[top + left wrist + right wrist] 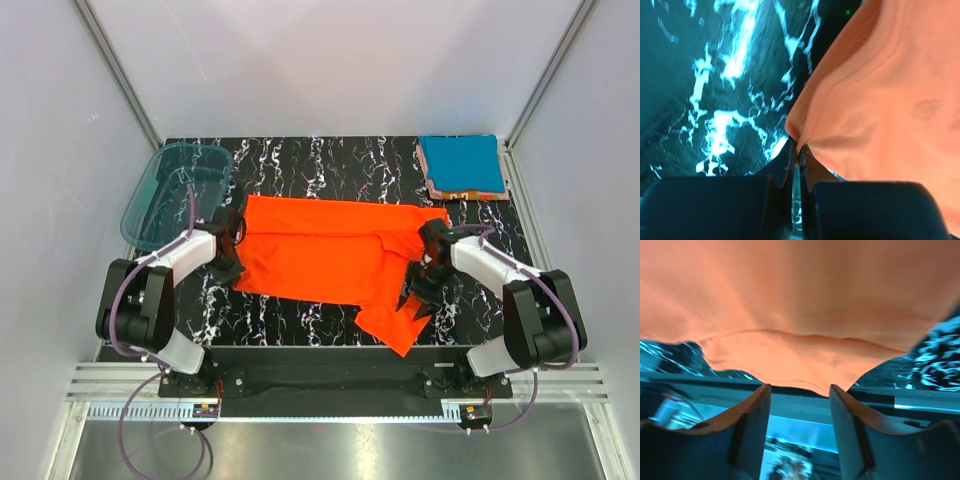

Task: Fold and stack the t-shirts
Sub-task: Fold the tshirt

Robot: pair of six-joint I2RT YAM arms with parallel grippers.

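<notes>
An orange-red t-shirt (320, 255) lies spread across the worktop (320, 160), with a translucent teal plastic tub (178, 192) at the far left.
The tub sits at the far-left corner, jutting past the worktop's edge, its tinted floor in plain view. At the far-right corner a folded teal-blue t-shirt (460, 163) tops a stack with pinkish-orange edges (437, 188). The left gripper (797, 150) is pinched tight on the orange-red t-shirt's left edge. The right gripper (798, 390) has its jaws apart at the right end, with the hem draped at the fingertips. The worktop is black marble with white veins, enclosed by white walls (60, 120) and aluminium rails (330, 385).
</notes>
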